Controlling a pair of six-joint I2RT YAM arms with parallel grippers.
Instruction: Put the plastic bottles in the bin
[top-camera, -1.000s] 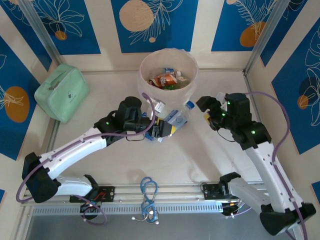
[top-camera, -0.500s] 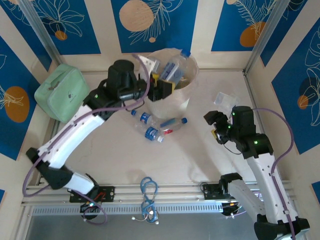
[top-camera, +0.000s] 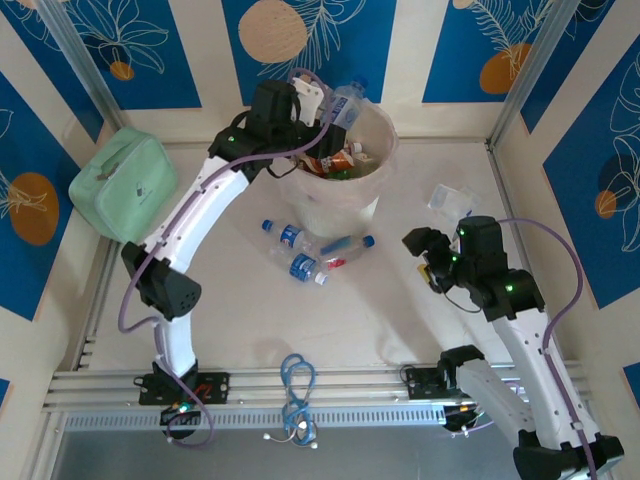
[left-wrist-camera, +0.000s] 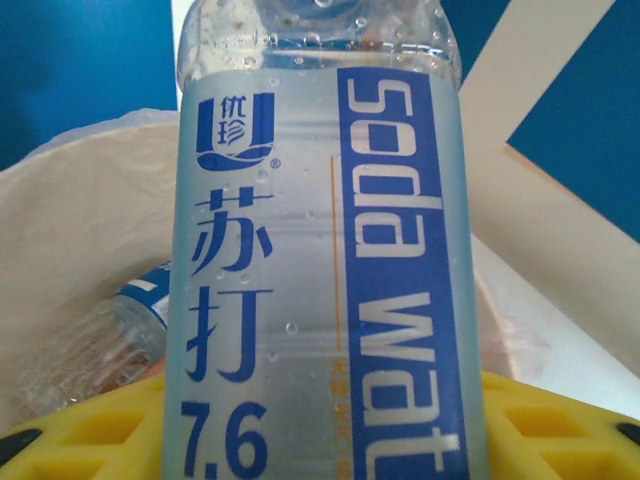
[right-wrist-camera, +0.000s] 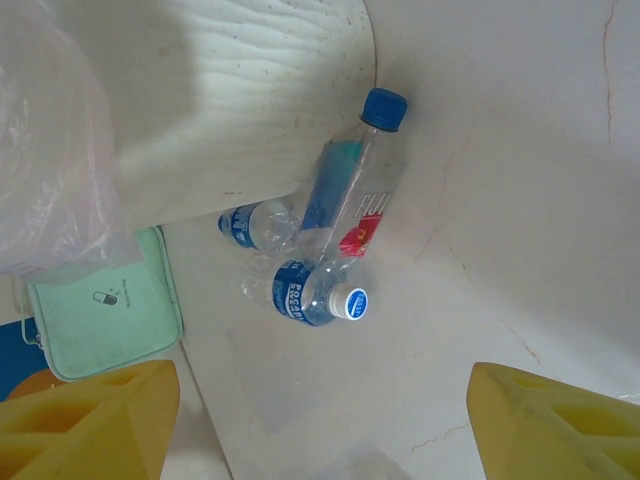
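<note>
My left gripper is shut on a clear plastic bottle with a blue "soda water" label, held over the far rim of the cream bin. Its yellow fingers flank the bottle's base. Inside the lined bin lie several bottles, orange and green among them, and a clear one. Three more bottles lie on the table in front of the bin: a blue-capped, red-labelled one and two blue-labelled ones. My right gripper hangs open to their right, holding nothing.
A mint-green pouch lies at the left by the wall. A crumpled clear plastic piece sits at the right, beyond my right gripper. A blue cable coil lies on the near rail. Patterned walls enclose the table on three sides.
My left arm has lifted the soda water bottle higher and over the bin. The right arm has drawn back toward the near right, and its jaws have narrowed slightly.
</note>
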